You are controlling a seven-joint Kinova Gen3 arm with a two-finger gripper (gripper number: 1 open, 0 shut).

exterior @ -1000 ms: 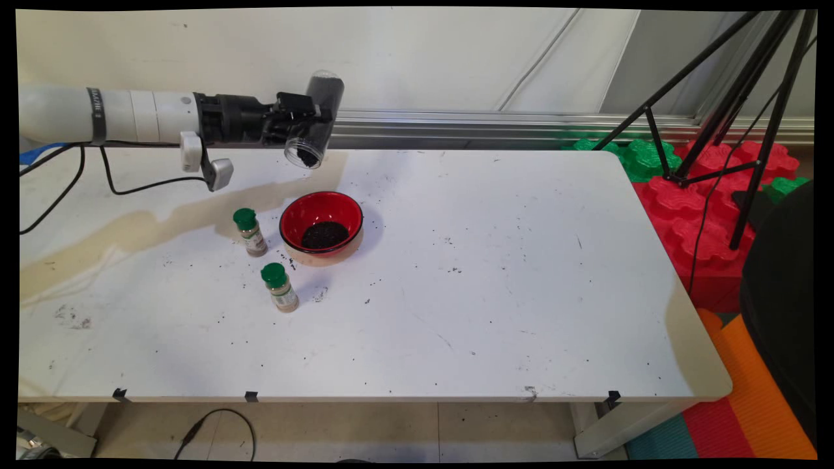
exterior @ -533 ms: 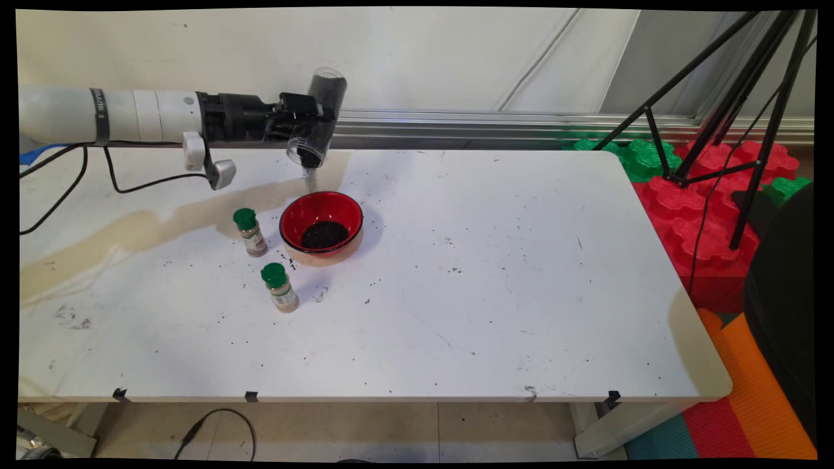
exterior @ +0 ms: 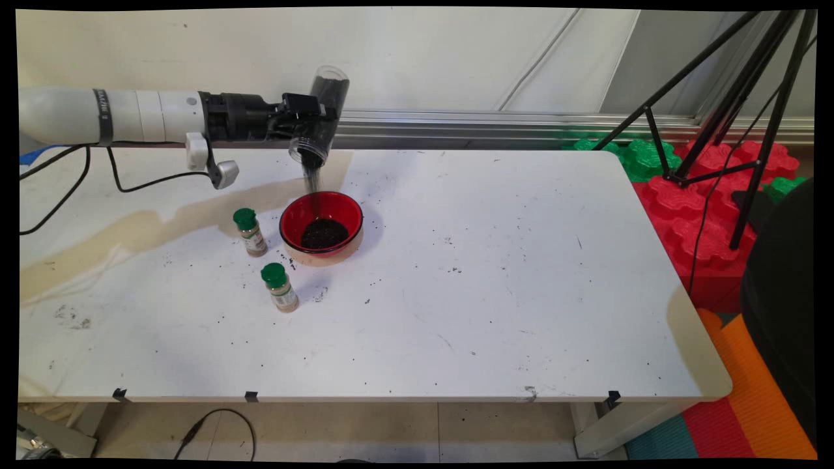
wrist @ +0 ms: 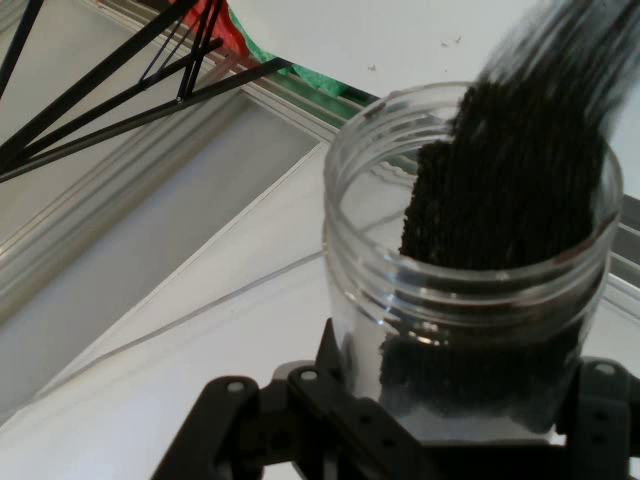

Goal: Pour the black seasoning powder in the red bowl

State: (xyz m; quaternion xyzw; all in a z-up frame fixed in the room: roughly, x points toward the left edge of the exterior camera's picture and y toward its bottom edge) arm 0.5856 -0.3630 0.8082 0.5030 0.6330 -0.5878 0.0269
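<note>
My gripper (exterior: 311,118) is shut on a clear plastic jar (exterior: 319,116) of dark grains, held high over the table's back left and tipped mouth-down. A thin stream of grains (exterior: 312,185) falls from its mouth into the red bowl (exterior: 321,223) below, which holds a dark heap. In the hand view the jar (wrist: 470,270) fills the frame between my gripper's (wrist: 450,420) black links, and the grains slide out over its threaded rim.
Two small spice bottles with green caps stand left of the bowl, one (exterior: 249,231) beside it and one (exterior: 279,286) nearer the front. Dark grains are scattered over the white table (exterior: 488,273). A black tripod (exterior: 730,111) and coloured foam blocks stand at the right.
The jar has tipped further and shifted slightly right. Grains that stayed inside a second ago now pour in a stream into the red bowl.
</note>
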